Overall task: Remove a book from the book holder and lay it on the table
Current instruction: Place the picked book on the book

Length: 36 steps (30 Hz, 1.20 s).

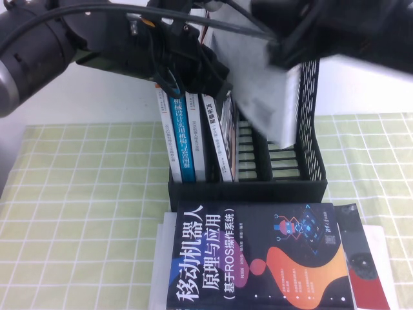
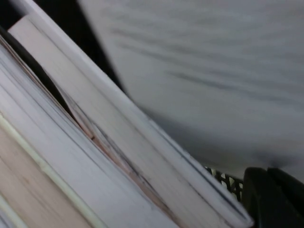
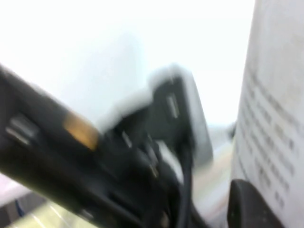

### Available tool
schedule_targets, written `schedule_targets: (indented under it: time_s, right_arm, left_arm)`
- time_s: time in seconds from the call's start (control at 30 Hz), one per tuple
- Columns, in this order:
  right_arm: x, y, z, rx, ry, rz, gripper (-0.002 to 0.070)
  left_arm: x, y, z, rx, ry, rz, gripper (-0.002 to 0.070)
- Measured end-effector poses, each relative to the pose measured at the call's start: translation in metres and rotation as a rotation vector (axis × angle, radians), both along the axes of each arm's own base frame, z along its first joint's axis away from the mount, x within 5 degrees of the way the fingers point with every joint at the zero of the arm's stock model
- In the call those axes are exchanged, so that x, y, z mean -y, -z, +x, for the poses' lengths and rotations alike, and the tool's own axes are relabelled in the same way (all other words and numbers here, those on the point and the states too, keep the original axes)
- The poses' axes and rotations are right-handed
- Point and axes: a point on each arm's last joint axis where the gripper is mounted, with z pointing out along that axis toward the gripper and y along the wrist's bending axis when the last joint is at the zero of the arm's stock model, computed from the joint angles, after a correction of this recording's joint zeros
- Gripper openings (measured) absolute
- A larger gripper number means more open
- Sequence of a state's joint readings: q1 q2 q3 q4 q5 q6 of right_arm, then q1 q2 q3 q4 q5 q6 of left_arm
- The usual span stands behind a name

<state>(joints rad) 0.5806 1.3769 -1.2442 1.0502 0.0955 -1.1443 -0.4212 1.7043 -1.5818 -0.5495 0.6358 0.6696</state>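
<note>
while the right gripper (image 1: 284,55) grips the book (image 1: 268,97) above the book holder (image 1: 310,116) at the table's (image 1: 77,194) far edge, the left gripper (image 1: 200,71) sits on other books (image 1: 193,135); can't tell its grip.

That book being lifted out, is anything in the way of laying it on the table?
Yes. The right end effector holds the book partly out of the book holder, but a navy book lies on the table in front of the holder; checked cloth shows either side. The left end effector is over the standing books.

Books (image 1: 193,139) in holder (image 1: 310,129) left compartment.
</note>
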Motion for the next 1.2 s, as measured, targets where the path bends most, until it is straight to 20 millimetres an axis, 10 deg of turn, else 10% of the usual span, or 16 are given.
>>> schedule_targets:
  time_s: [0.3,0.57,0.87,1.2]
  right_arm:
    - [0.038,-0.092,-0.076,0.201,-0.219,0.034,0.0120]
    - [0.057,-0.126,-0.144,0.273,-0.451,-0.015,0.0120]
    - [0.064,-0.088,-0.173,0.017,-0.714,-0.388,0.0120]
    - [0.063,-0.028,-0.127,-0.235,-0.507,-0.599,0.0120]
  left_arm:
    - [-0.010,0.001,0.004,-0.046,-0.051,-0.028,-0.0003]
    - [-0.011,0.001,0.005,-0.056,-0.058,-0.035,-0.0003]
    - [-0.015,-0.009,-0.002,-0.043,-0.058,-0.040,-0.0003]
    - [-0.030,-0.048,-0.044,-0.066,-0.008,-0.051,-0.0003]
